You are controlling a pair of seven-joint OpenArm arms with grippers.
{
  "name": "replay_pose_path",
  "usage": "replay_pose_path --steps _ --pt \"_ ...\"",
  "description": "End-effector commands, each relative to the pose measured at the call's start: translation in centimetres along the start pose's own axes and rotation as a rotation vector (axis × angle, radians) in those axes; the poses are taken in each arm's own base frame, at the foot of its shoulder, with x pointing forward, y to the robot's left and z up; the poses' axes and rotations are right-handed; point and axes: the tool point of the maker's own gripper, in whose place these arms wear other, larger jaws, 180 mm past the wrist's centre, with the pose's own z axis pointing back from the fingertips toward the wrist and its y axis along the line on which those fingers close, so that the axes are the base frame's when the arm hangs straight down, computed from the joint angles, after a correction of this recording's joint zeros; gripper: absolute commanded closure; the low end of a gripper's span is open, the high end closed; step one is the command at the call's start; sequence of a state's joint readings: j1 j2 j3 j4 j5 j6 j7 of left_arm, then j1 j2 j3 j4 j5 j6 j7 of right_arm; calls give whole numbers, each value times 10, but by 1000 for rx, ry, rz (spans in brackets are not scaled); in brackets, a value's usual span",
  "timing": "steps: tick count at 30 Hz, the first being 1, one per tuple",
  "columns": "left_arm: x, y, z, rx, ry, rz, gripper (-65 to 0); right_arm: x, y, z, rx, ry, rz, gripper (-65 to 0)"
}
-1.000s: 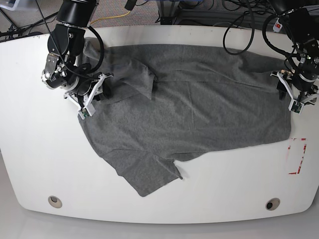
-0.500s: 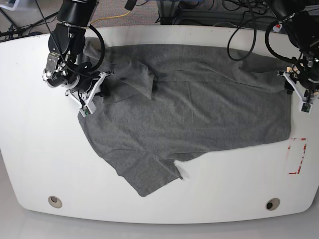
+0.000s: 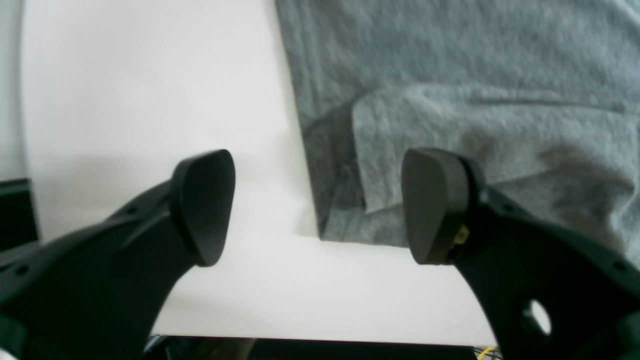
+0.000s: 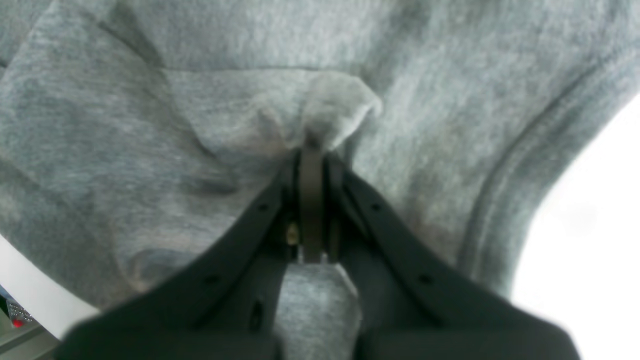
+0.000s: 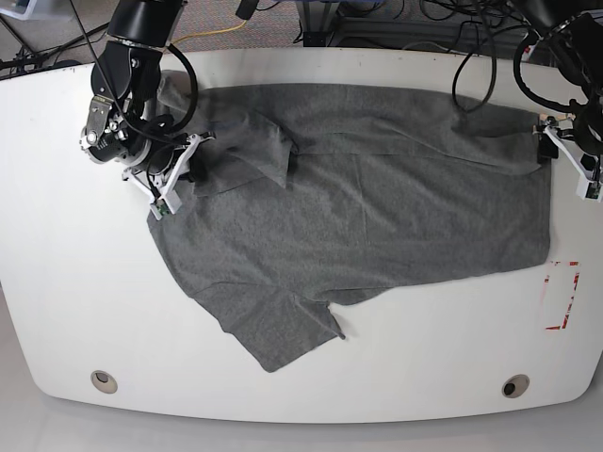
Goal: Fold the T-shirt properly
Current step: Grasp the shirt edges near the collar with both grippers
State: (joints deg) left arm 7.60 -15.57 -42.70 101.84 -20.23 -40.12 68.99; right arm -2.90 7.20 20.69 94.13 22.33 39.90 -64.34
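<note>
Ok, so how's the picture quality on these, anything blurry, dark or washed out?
Base view: evenly lit and sharp, T-shirt wrinkles clear, only soft shadows. Left wrist view: the open left gripper is soft-focus up close, and the white table looks nearly washed out. Right wrist view: the right gripper, shut on the cloth, is blurred and dark; the table corner is blown white.

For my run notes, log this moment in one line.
T-shirt: partly folded on table | right end effector: shut on T-shirt | left end effector: open, empty

Left end effector (image 5: 566, 155) half cut off by base view's right edge.
</note>
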Motion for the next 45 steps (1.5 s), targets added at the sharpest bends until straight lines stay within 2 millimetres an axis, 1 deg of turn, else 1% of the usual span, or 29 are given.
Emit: replay_pose_path --steps 1,3,4,5,8,11,16,20,21,22,24,25,26,31,35,36,39,41,43,45 --pt "8 7 1 6 -28 4 -486 17 -3 6 -9 -52 19 0" --pt "1 4 -6 -17 -6 25 -486 17 -3 6 -9 -52 19 0" --pt "-1 4 -8 -22 -2 33 -486 17 -3 6 -9 -52 19 0" --pt "-2 -1 -14 -42 0 54 -486 17 -3 6 -9 -52 19 0" --pt "-5 -5 -21 -62 10 78 -486 17 -3 6 -8 -52 18 0" --pt "-5 -7 -23 -71 10 80 -486 17 2 4 1 -58 10 0" --pt "-4 -26 -32 -121 32 36 -485 18 3 3 4 -61 8 0" --pt "-14 -32 -41 -151 68 51 -485 18 3 3 4 -61 8 0" --pt "-15 -33 -43 -156 72 56 -483 18 3 3 4 -61 8 0" --pt "-11 -32 -44 -156 63 58 -483 18 3 3 4 -61 8 0" --pt "-9 -32 -45 -158 60 62 -456 18 2 4 1 -63 7 0" --pt "-10 -32 -46 -161 64 65 -429 19 2 4 0 -64 7 0" --pt "-10 -31 -46 -157 65 67 -378 20 2 6 -3 -69 11 0" --pt "-8 -29 -45 -152 59 68 -168 28 2 12 -17 -89 30 0" --pt "-6 -29 -44 -150 52 65 -43 34 3 17 -28 -107 50 0" --pt "-6 -29 -44 -151 51 65 -26 35 3 17 -28 -108 51 0" --pt "-5 -28 -44 -148 47 67 -17 39 3 21 -37 -121 61 0" --pt "2 -26 -39 -134 16 57 -17 39 3 25 -46 -126 74 0" --pt "11 -19 -31 -102 -28 46 -17 41 5 31 -57 -138 90 0" --pt "11 -15 -25 -83 -35 41 -17 46 7 37 -69 -154 109 0"
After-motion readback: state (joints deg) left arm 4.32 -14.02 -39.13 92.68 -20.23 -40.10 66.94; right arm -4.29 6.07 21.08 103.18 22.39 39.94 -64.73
